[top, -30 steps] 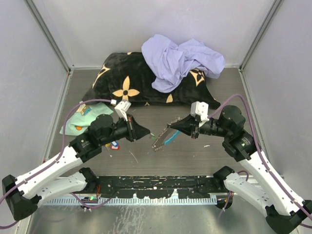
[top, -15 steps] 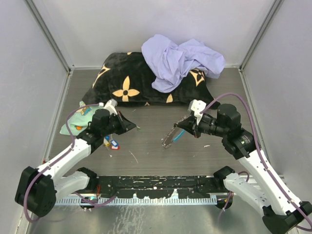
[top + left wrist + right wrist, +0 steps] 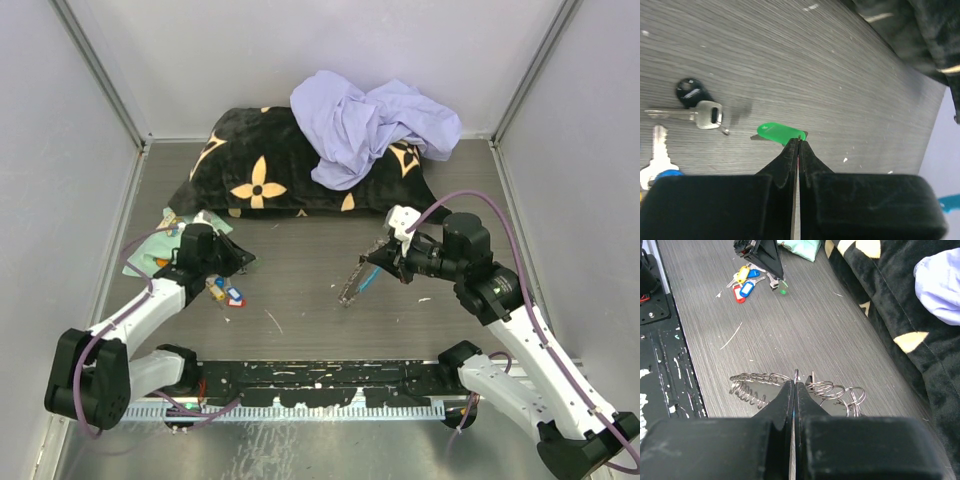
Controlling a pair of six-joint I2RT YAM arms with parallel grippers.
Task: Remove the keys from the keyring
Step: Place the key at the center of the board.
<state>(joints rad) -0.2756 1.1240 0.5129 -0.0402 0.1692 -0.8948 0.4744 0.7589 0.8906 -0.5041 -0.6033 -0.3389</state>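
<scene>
1. Top view: the left pincer (image 3: 244, 262) sits at the left of the worktop (image 3: 300, 330), just beyond a small heap of loose keys (image 3: 224, 293) tagged yellow, blue and red. Right of centre, the right pincer (image 3: 370, 262) holds the keyring (image 3: 350, 287). Its chain trails from the tips toward the near left, well apart from the heap. A pillow (image 3: 290, 170) lies along the far edge.
2. Left wrist view: the jaws are pressed together with no gap. Their tips meet on the right end of the green key (image 3: 776, 132), which seems pinched there, low over the worktop. Two silver keys lie to its left, apart from it.
3. Right wrist view: the jaws are closed flat on the middle of the keyring, and rings fan out on both sides. No tagged key shows on the visible chain, though the jaws hide part of it.
4. The step in hand looks like putting the green key down beside the heap. Next, the left pincer must open to let it go. If any key hides on the chain, the left pincer must go back to the centre for it, and the right needs a firm hold.
</scene>
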